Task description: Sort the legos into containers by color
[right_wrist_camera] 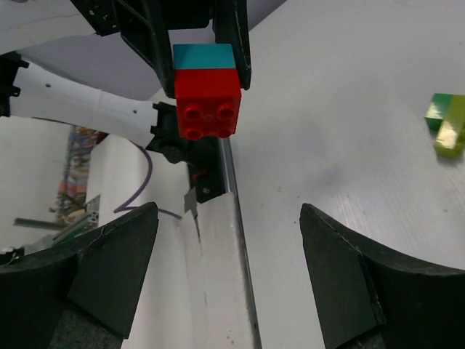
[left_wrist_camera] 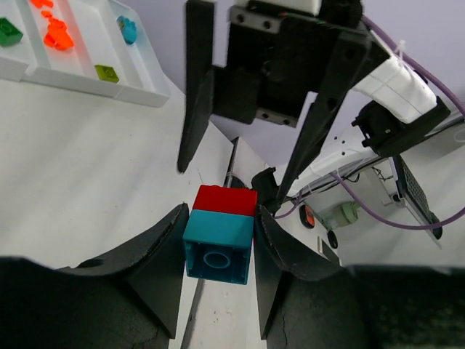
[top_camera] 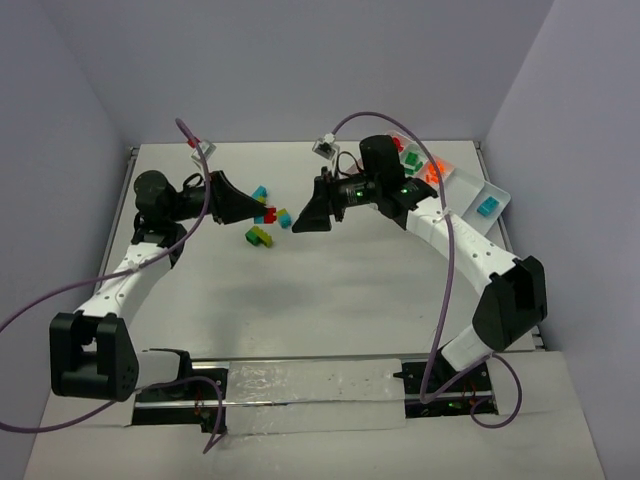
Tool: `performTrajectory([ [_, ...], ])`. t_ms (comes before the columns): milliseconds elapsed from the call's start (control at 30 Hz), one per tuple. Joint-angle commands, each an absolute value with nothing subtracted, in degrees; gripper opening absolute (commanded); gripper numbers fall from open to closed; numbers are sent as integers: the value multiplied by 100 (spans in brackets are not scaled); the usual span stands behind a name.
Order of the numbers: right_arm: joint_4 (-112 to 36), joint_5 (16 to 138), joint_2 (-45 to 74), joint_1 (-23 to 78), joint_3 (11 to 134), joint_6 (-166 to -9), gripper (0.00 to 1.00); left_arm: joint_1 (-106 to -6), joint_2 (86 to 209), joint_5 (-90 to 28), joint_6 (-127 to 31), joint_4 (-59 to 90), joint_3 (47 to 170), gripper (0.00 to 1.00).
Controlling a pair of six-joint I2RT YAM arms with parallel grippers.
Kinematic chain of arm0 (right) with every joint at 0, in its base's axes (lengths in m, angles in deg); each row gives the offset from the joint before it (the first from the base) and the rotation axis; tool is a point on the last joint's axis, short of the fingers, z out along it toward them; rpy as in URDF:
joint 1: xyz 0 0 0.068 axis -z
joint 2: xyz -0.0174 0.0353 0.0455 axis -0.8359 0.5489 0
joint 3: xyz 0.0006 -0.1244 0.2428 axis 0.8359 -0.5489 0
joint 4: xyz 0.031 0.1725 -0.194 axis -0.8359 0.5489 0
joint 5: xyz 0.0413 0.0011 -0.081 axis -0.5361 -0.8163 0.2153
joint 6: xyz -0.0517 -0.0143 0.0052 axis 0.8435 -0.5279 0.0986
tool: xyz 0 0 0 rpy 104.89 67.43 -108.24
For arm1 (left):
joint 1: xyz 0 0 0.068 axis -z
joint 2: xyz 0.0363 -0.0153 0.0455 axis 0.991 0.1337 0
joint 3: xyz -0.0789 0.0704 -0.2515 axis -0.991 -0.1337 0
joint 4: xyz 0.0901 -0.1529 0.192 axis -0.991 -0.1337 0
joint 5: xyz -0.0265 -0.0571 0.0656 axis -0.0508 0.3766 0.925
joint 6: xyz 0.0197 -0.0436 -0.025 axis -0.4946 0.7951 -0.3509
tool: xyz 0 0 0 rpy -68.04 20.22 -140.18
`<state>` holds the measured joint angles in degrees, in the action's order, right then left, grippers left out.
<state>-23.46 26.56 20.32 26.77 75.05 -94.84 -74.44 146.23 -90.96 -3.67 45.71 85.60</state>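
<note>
We see the left gripper (left_wrist_camera: 221,222) clamped on a cyan brick (left_wrist_camera: 218,247). A red brick (left_wrist_camera: 227,200) sits pressed on the far end of the cyan one, just past the fingertips. The right gripper (right_wrist_camera: 227,218) faces it with its jaws wide apart, and the red brick is just ahead of them, not touched. The white tray (left_wrist_camera: 138,91) lies well ahead of the left gripper, toward its left.

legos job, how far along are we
Done: orange bricks, a green brick and a cyan brick lie in the tray. In hand: the left gripper clamps a red-cyan stack, and the open right gripper faces its red end. Left: that stack plus the few loose bricks on the table.
</note>
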Motion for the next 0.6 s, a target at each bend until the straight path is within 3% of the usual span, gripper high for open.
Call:
performTrajectory([
  [0, -3081, 2110, 2234, 2411, 7619, -10112, 86, -7423, 14365, -9200, -102, 5302, 8473, 0],
  [367, -3418, 1909, 2670, 2169, 8011, -10628, 87, -7236, 14214, -9101, -369, 5015, 8394, 0],
  [567, -3337, 1926, 2984, 2112, 8309, -10635, 80, -7109, 14163, -9079, -434, 4910, 8377, 0],
])
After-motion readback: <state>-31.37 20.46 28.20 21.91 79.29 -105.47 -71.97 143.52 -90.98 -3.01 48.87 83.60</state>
